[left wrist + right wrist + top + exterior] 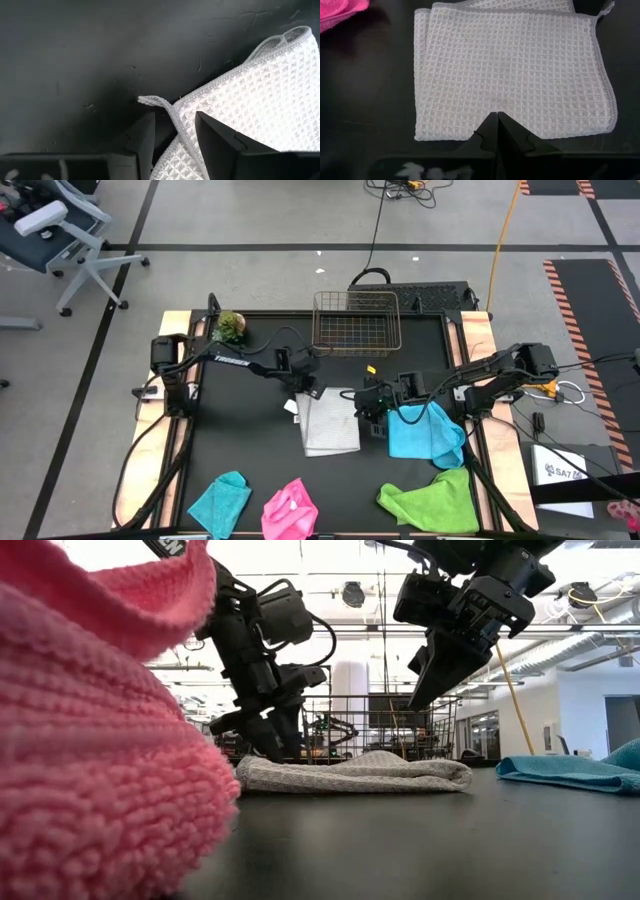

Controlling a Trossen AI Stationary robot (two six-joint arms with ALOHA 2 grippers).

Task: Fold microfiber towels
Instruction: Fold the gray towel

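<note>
Between our two grippers lies the white towel [329, 421], folded flat on the black table [250, 450], roughly at its middle. Our left gripper [172, 135] stands low at the towel's far corner with its fingers parted and nothing clamped; the hemmed corner and its little loop run loose through the gap. Our right gripper [497, 127] hangs above the opposite side with its fingers pressed together, holding nothing. We judge the fold just laid, so the good way on is to lift the left gripper straight up, so the hem does not catch on a fingertip and drag the layers askew, then check that the edges match before any further fold. Just beyond the right gripper sits the sky blue towel [425, 432], close to the white one, so we should not sweep that way. Behind the left gripper the wire basket [356, 320] and the small plant [230, 326] stand well apart. Nearer the front edge the teal towel [221, 500], the pink towel [290, 512] and the lime green towel [432, 500] wait, leaving bare table between.
</note>
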